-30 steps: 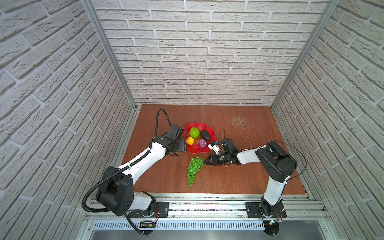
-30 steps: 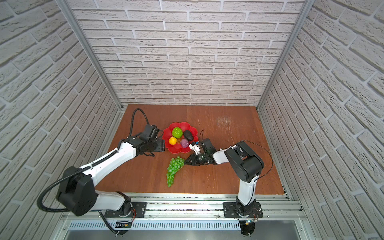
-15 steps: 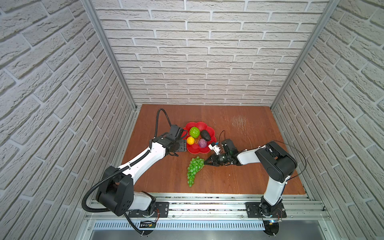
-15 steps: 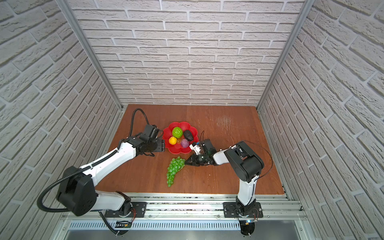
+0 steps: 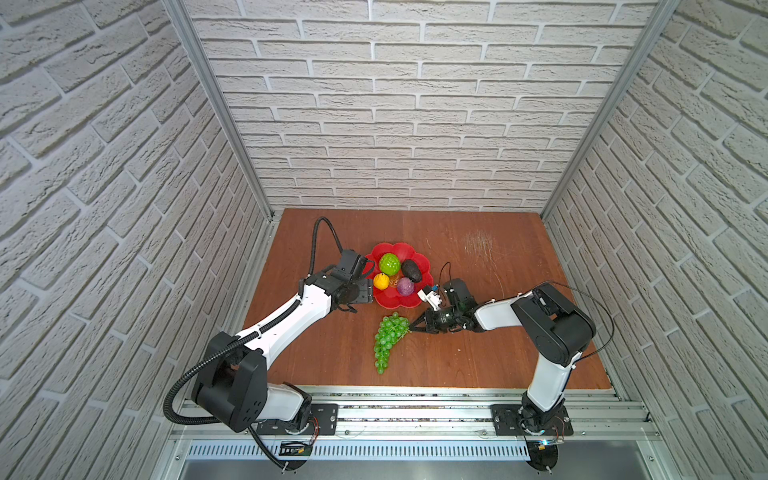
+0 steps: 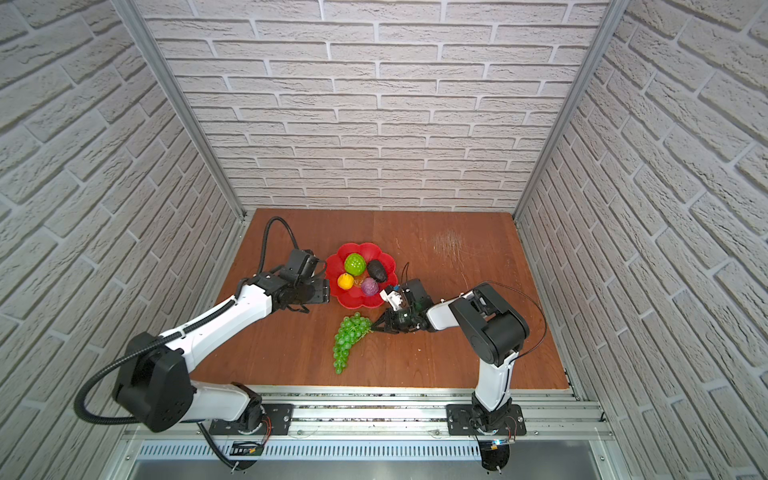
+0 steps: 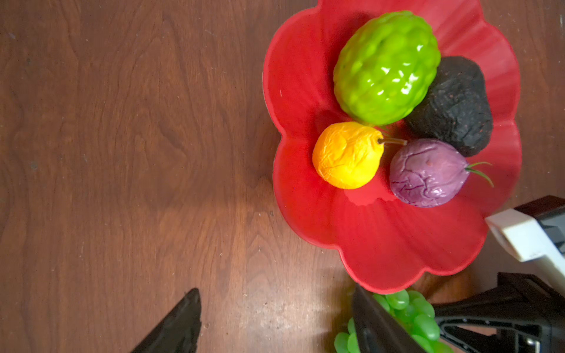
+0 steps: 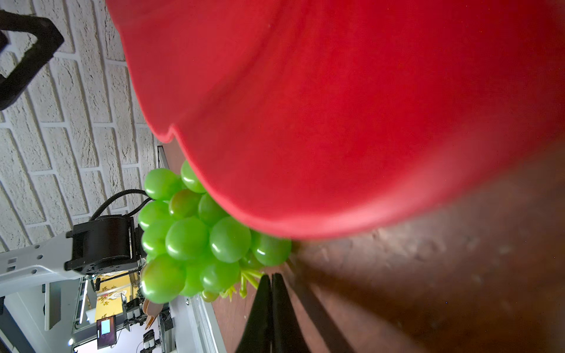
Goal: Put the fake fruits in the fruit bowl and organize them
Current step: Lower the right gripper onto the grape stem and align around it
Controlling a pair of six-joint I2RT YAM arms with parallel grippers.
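The red flower-shaped fruit bowl (image 5: 395,305) (image 7: 397,250) holds a bumpy green ball (image 5: 389,264) (image 7: 386,67), a dark avocado (image 5: 411,270) (image 7: 455,104), a yellow lemon (image 5: 381,281) (image 7: 347,154) and a purple fruit (image 5: 405,286) (image 7: 428,172). The green grape bunch (image 5: 388,340) (image 6: 347,338) (image 8: 189,238) lies on the table just in front of the bowl. My right gripper (image 5: 411,329) (image 8: 271,276) lies low on the table, its fingers pressed together at the thin stems at the bunch's top end. Beside the bowl's left edge, my left gripper (image 5: 353,305) (image 7: 275,305) hangs open over bare wood.
The bowl's underside (image 8: 336,91) looms close over the right gripper. Brick-pattern walls close in the wooden table (image 5: 478,353) on three sides, and a metal rail (image 5: 415,399) runs along the front edge. Bare wood lies to the right of and behind the bowl.
The right gripper's fingers have closed together at the grape bunch's stem end. Neither arm has otherwise moved, and the fruits lie where they were.
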